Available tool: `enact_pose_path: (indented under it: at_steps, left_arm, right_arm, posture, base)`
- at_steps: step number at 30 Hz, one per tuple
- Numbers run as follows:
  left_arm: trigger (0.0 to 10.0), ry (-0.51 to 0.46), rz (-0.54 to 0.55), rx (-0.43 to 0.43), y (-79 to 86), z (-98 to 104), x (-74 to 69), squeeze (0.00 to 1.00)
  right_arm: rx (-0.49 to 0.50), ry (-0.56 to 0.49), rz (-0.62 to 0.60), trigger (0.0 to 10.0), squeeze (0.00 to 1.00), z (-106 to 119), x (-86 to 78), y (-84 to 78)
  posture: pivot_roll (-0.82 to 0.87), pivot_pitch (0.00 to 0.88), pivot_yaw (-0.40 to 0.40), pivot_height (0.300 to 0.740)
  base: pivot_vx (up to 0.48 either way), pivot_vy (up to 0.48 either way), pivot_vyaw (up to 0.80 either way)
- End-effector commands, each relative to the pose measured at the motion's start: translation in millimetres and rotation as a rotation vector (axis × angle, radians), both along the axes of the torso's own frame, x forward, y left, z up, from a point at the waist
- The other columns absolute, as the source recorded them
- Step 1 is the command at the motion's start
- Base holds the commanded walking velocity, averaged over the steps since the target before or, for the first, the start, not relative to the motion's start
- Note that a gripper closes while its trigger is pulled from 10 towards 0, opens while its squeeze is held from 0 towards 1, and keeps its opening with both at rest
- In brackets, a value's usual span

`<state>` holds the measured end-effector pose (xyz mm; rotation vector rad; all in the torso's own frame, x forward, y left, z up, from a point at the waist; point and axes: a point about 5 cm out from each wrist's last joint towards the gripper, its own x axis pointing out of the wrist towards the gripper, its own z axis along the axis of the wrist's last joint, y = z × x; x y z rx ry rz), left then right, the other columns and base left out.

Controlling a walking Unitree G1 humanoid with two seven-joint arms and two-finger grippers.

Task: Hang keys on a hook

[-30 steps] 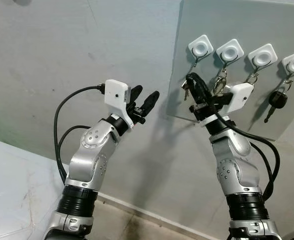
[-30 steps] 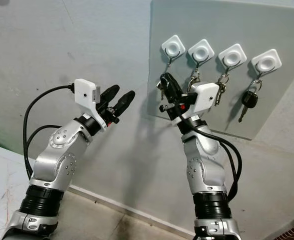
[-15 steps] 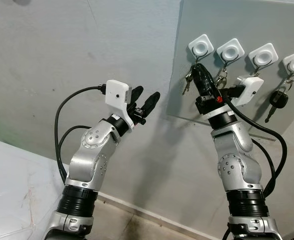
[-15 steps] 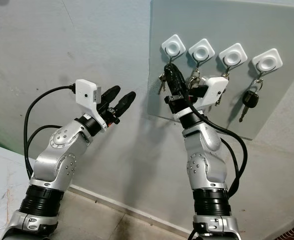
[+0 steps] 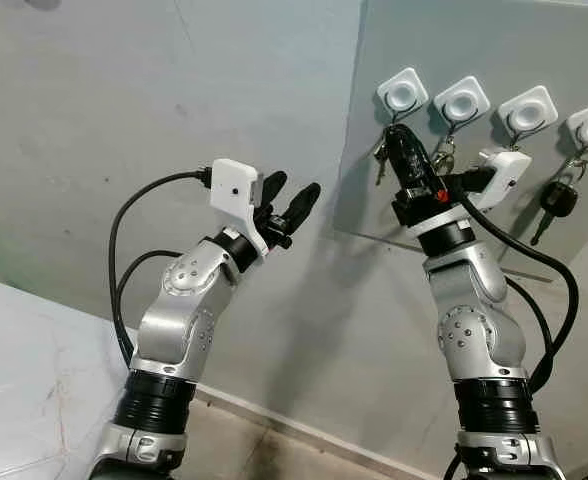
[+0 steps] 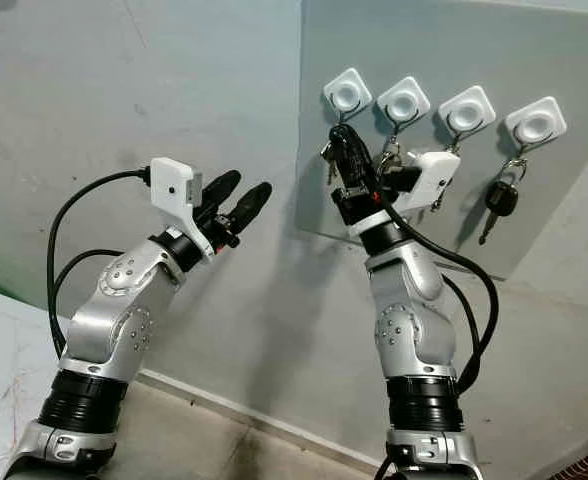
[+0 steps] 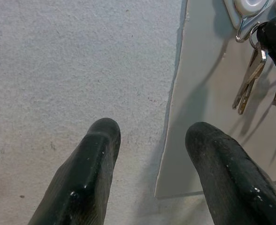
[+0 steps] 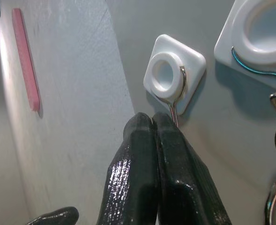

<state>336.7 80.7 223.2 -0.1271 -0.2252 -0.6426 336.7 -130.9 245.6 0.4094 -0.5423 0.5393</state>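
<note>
While the right gripper (image 5: 398, 137) pinched the keys (image 5: 380, 158) at the leftmost hook (image 5: 402, 97), release remained; left gripper (image 5: 292, 199) spread, idle

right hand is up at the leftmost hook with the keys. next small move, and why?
Probably ease the right hand down a touch, then open it. Its fingers are pressed shut just under the leftmost hook, and the keys dangle beside them, their ring at the hook's wire; whether the ring is fully seated is unclear. The left hand hangs open, apart.
</note>
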Motion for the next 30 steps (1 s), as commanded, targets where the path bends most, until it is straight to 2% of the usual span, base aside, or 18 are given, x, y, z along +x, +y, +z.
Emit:
enact_pose_path:
  at_steps: [1, 12, 15, 30]
  left_arm:
    - [10.0, -0.020, -0.010, 0.009, -1.2, 6, -1.6, 0.00]
    - [10.0, -0.018, -0.011, 0.008, -1.7, 6, -1.2, 0.00]
    - [10.0, -0.018, -0.011, 0.008, -1.5, 6, -1.1, 0.00]
    - [10.0, -0.017, -0.010, 0.006, -2.0, 6, -1.1, 0.00]
  right_arm:
    - [-0.031, -0.004, 0.008, 10.0, 0.00, 1, -1.2, 1.8]
    - [-0.033, -0.004, 0.030, 10.0, 0.00, 0, -3.6, 3.3]
    - [-0.001, -0.025, 0.047, 10.0, 0.00, 5, -5.6, 3.7]
    - [0.025, -0.042, 0.069, 10.0, 0.00, 8, -7.7, 4.6]
  posture:
    - [0.14, 0.000, 0.022, 0.740]
    - [0.14, 0.000, 0.021, 0.740]
    - [0.14, 0.000, 0.021, 0.740]
    - [0.14, 0.000, 0.020, 0.740]
  base:
    - [0.000, 0.000, 0.00]
    - [0.000, 0.000, 0.00]
    - [0.000, 0.000, 0.00]
    - [0.000, 0.000, 0.00]
